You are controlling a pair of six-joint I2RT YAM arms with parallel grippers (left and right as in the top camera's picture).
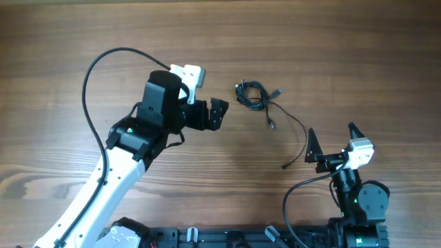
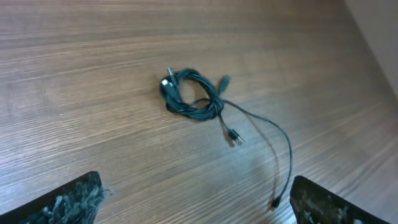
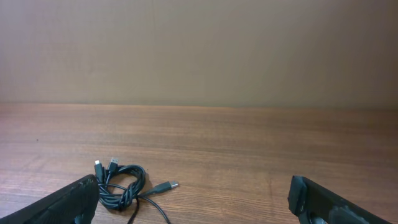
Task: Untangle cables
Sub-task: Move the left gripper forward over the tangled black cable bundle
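The cables (image 1: 251, 94) lie as a small knotted black bundle on the wooden table, right of centre toward the back. One loose strand runs right and forward from the bundle, ending in a plug (image 1: 284, 167). Another short end with a plug (image 1: 271, 125) lies just below the bundle. My left gripper (image 1: 222, 114) is open, a short way left of the bundle, with nothing between its fingers. In the left wrist view the cables (image 2: 193, 96) lie ahead of the open left gripper (image 2: 199, 205). My right gripper (image 1: 331, 131) stands open near the front right, beside the long strand. The right wrist view shows the cables (image 3: 121, 186) by the left finger (image 3: 62, 202).
The left arm's thick black wire (image 1: 93, 69) arcs over the table at the left. The arms' base rail (image 1: 241, 238) runs along the front edge. A plain wall (image 3: 199, 50) stands behind the table's far edge.
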